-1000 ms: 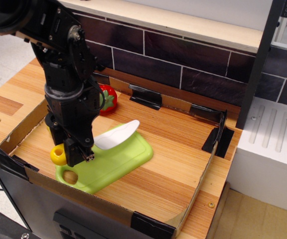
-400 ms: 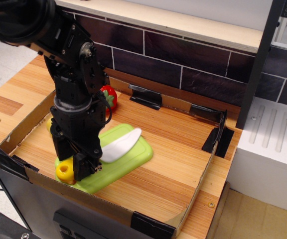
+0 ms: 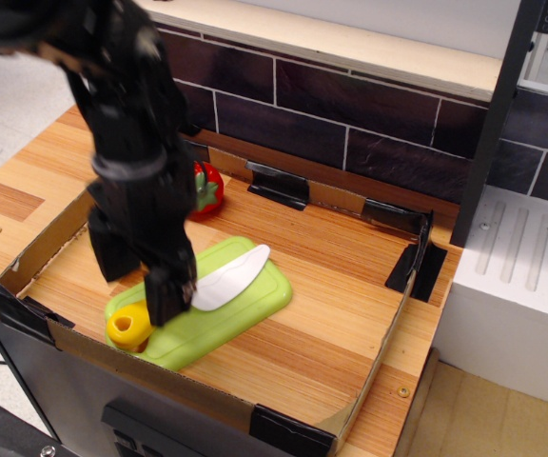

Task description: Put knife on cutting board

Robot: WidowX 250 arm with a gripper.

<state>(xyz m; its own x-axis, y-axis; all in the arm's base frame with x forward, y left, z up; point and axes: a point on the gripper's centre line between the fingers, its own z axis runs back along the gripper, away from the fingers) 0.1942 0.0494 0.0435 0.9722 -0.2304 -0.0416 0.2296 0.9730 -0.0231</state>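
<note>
The knife lies on the light green cutting board (image 3: 255, 303) in the front left of the tray. Its white blade (image 3: 232, 276) points to the back right, and the yellow ring end of its handle (image 3: 129, 327) rests over the board's near left end. The middle of the handle is hidden behind the arm. My gripper (image 3: 141, 278) is just above the handle and blurred by motion. Its two black fingers (image 3: 171, 293) stand apart on either side of the handle, and it looks open and free of the knife.
A red strawberry toy (image 3: 206, 188) sits behind the arm by the back wall. The cardboard tray wall (image 3: 388, 347) has black corner clips (image 3: 417, 257). A dark brick wall stands behind, and a white box (image 3: 521, 286) stands to the right.
The gripper carried the knife down and forward until it lay flat on the board, with the handle end near the board's front left. Now the fingers have spread and the arm is lifting.
</note>
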